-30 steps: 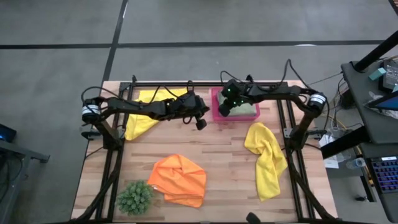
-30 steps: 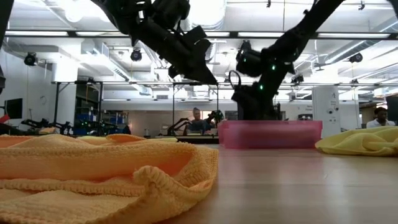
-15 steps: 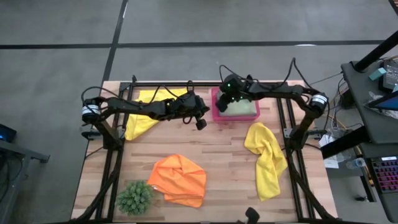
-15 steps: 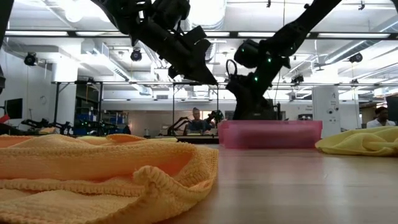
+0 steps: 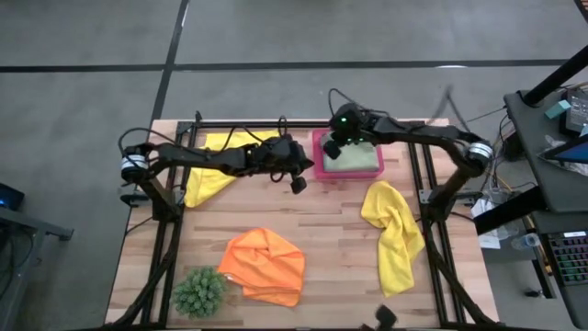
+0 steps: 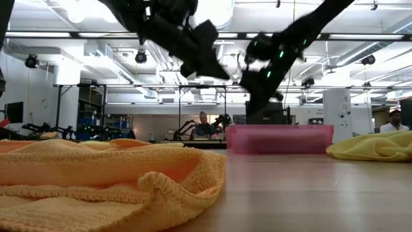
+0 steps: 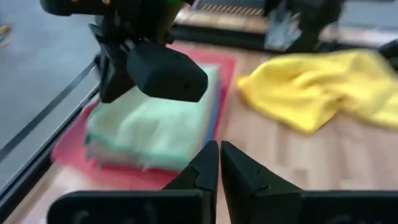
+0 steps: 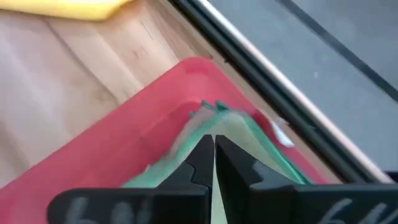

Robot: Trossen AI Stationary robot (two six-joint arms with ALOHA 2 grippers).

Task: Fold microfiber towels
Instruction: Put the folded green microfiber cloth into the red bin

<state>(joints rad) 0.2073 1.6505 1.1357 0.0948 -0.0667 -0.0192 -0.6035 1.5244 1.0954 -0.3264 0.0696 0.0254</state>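
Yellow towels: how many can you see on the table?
2: one yellow towel at the far left, partly under the left arm; another crumpled at the right edge. More could sit hidden in the pink tray stack.

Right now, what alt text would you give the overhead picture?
Seen from above, the right gripper hangs shut over a pink tray holding a folded green towel. The left gripper waits shut beside it; yellow towels and an orange towel lie unfolded.

Right gripper point(image 5: 338, 145): shifted from over the middle of the pink tray point(image 5: 318, 171) toward its 11 o'clock corner, and risen above the sage green towel point(image 5: 354, 161). Right arm's elbow swung out toward 3 o'clock. Fingers closed throughout.
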